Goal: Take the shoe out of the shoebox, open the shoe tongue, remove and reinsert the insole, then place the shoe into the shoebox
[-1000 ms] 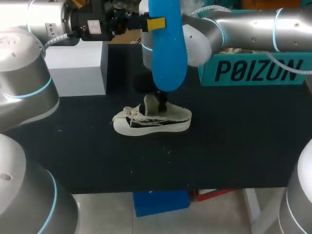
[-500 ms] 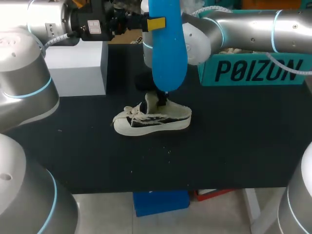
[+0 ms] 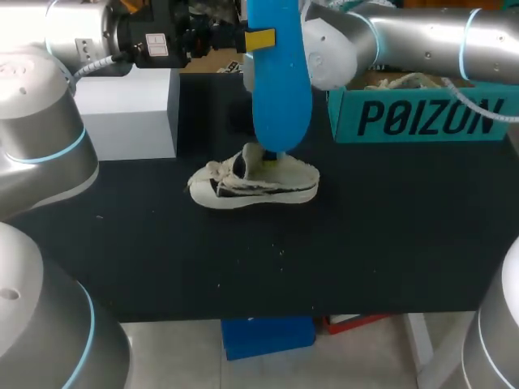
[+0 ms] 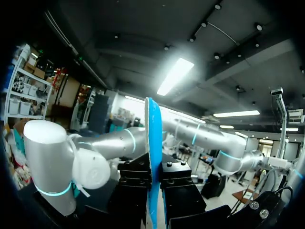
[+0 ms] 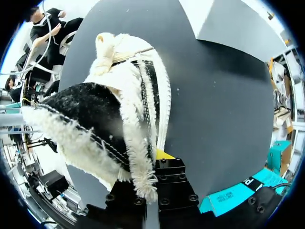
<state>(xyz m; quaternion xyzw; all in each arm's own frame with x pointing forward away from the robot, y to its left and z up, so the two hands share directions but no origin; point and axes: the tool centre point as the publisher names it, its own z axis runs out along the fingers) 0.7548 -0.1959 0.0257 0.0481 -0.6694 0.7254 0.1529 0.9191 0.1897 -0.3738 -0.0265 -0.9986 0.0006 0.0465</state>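
A long blue insole [image 3: 280,81] hangs upright above the table, and my left gripper [image 3: 259,38] is shut on its upper part. The left wrist view has the insole [image 4: 152,152] edge-on, pinched between the gripper's black fingers [image 4: 174,188]. Below it a cream and black fuzzy shoe [image 3: 253,184] lies toe to the left on the black table [image 3: 365,243]. My right gripper [image 3: 270,159], mostly hidden behind the insole, is shut on the shoe's collar. In the right wrist view the shoe [image 5: 114,114] fills the space ahead of the gripper [image 5: 153,164], its frayed rim clamped between the fingers.
The teal shoebox [image 3: 422,113] stands open at the back right, with paper inside; its corner [image 5: 228,196] shows beside the right gripper. A white box [image 3: 130,109] stands at the back left. Bare black table lies in front of the shoe.
My right gripper has closed on the shoe's collar and risen a little. The shoe has shifted away from the front edge and tipped. The left arm and insole have stayed put.
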